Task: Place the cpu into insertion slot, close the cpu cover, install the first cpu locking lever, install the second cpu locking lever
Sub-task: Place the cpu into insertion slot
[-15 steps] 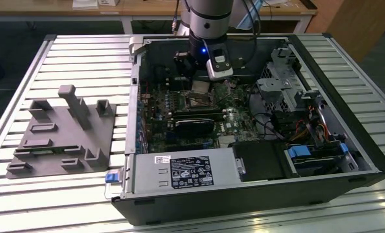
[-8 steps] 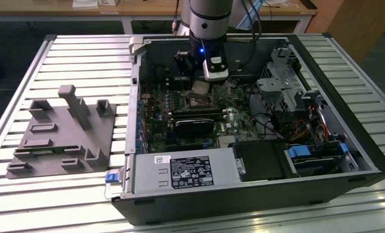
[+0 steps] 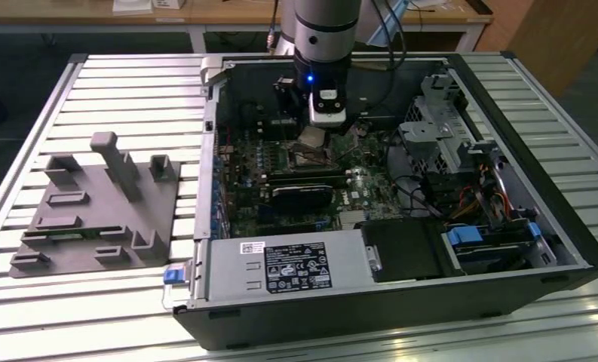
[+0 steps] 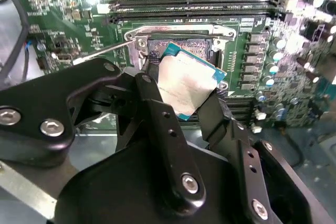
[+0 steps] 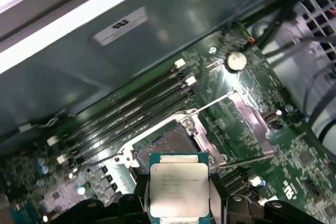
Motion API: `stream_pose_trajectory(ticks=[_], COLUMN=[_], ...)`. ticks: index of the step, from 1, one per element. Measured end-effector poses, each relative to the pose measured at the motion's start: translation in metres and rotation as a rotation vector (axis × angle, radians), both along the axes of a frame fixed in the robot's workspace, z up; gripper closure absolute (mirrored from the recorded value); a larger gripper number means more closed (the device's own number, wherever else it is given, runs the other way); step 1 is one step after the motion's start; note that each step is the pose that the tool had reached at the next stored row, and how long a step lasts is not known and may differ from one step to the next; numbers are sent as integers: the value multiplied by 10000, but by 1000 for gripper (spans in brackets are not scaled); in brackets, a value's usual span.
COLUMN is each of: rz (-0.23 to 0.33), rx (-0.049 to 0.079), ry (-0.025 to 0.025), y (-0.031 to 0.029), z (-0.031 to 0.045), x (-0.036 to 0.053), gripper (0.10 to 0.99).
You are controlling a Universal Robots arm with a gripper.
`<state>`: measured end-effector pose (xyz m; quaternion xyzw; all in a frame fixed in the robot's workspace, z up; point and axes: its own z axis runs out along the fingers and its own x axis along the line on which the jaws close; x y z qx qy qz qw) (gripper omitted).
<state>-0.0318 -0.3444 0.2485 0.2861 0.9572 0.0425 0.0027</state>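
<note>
At the exterior view's left sits a grey holder block (image 3: 93, 204). Rightward, inside the open computer case (image 3: 540, 226), my gripper (image 4: 181, 95) pinches the cpu (image 5: 178, 187) by two opposite edges, just above the insertion slot (image 5: 165, 148). The cpu cover (image 5: 251, 121) stands swung open beside it. I judge the chip light, stiff and delicate underneath, so I hold it by the edges only. It is square, with no long axis, and its metal side faces up.
</note>
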Motion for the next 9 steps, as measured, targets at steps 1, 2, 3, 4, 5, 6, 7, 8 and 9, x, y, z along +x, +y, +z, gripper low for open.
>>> stream_pose_trajectory(ticks=[1, 2, 3, 4, 5, 6, 7, 8, 9], rz=[-164, -328, -505, -668, -828, -990, -1149, -1307, -1463], rx=[0, 0, 0, 0, 0, 0, 0, 0, 0], ry=[0, 0, 0, 0, 0, 0, 0, 0, 0], y=[0, 0, 0, 0, 0, 0, 0, 0, 0], z=[-1, -2, -4, -5, -6, -8, -9, -11, -12], x=[0, 0, 0, 0, 0, 0, 0, 0, 0], gripper=[545, 545, 545, 545, 545, 545, 545, 545, 545])
